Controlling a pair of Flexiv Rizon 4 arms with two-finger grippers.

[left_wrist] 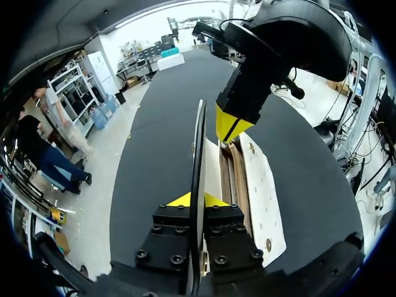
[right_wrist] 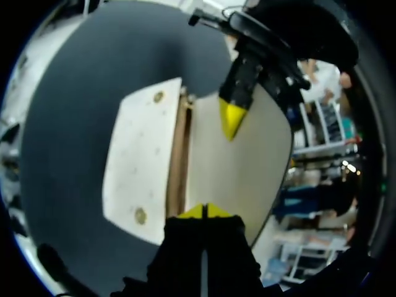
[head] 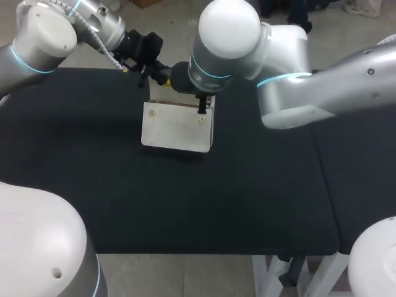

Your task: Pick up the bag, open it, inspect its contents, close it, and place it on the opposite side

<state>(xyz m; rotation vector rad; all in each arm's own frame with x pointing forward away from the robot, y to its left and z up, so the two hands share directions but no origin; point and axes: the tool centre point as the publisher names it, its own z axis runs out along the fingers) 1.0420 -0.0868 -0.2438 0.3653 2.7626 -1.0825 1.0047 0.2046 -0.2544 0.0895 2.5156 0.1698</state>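
Bag [head: 176, 127] open on tabletop [head: 260, 198], brown interior showing; left claw [left_wrist: 189, 199] pinches 1 wall, right claw [right_wrist: 204, 211] shut at end of opening. Likely inspect step; closing, placing remain.

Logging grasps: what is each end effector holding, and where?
Both are at the white bag's mouth: left end effector pinches a raised panel's edge, right end effector is shut at the end of the opening, likely on a zipper pull.

Matt cream bag [head: 176, 130] with small metal studs [head: 152, 113], matt black cloth-like table [head: 247, 198], glossy white shell on right arm [head: 232, 31]
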